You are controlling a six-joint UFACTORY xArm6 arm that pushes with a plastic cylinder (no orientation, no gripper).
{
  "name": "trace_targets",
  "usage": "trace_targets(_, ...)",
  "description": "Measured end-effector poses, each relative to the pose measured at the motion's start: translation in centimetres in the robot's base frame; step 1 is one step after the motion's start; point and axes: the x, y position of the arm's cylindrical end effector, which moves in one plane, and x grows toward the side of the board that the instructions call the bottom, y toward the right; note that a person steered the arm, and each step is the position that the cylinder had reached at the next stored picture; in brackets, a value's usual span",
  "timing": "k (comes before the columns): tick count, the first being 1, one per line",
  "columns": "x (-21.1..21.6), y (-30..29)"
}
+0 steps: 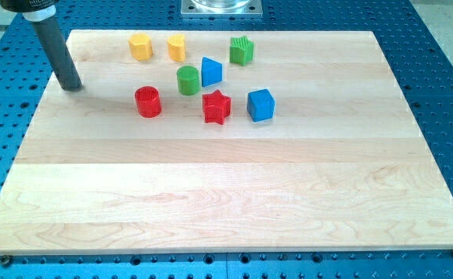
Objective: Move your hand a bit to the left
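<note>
My dark rod comes down from the view's top left and my tip (73, 85) rests on the wooden board (211, 194) near its upper left corner. The blocks lie to the right of the tip. Nearest is a red cylinder (147, 101). Further right are a green cylinder (188, 80), a blue triangular block (211, 71), a red star (216, 107) and a blue cube (261, 105). Along the top are a yellow block (140, 46), a second yellow block (177, 47) and a green star-like block (241, 50). The tip touches none of them.
The board lies on a blue perforated table (436, 46). A metal mount (222, 8) sits at the view's top centre, beyond the board's far edge.
</note>
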Motion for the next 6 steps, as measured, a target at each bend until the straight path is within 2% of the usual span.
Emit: trace_targets(6,0.80,-0.62)
